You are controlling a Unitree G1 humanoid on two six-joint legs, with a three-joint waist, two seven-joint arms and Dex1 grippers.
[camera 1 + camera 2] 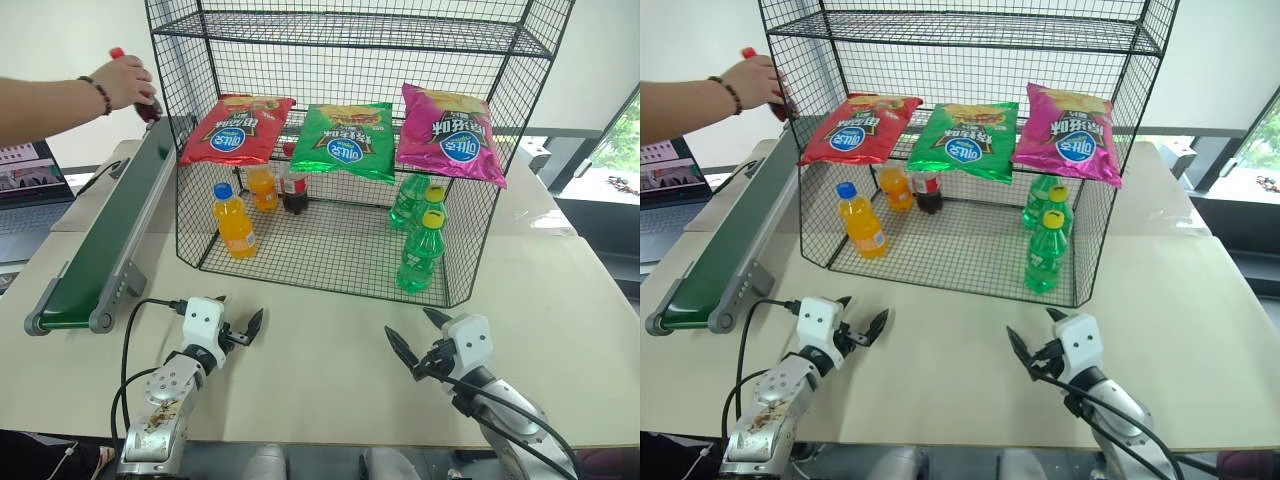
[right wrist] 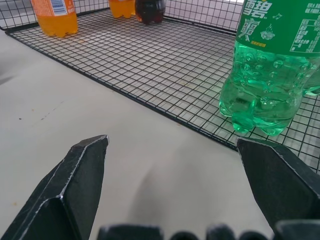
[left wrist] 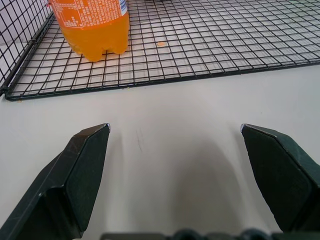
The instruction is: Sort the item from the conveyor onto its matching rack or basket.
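One cola bottle [image 1: 135, 80], mostly hidden inside a person's hand [image 1: 127, 82], sits at the conveyor's [image 1: 110, 235] far end; only its red cap shows clearly. Inside the rack [image 1: 350, 150]: orange bottles [image 1: 234, 221], another cola [image 1: 294, 190], green bottles [image 1: 420, 250], with three chip bags [image 1: 345, 138] above. Both grippers, left [image 1: 243, 328] and right [image 1: 412, 340], hover over the bench [image 1: 320, 350], fingers spread apart.

Dark green conveyor [image 1: 105, 235], black wire-mesh rack [image 1: 350, 150], red-capped cola bottle [image 1: 140, 92], black-fingered pincers
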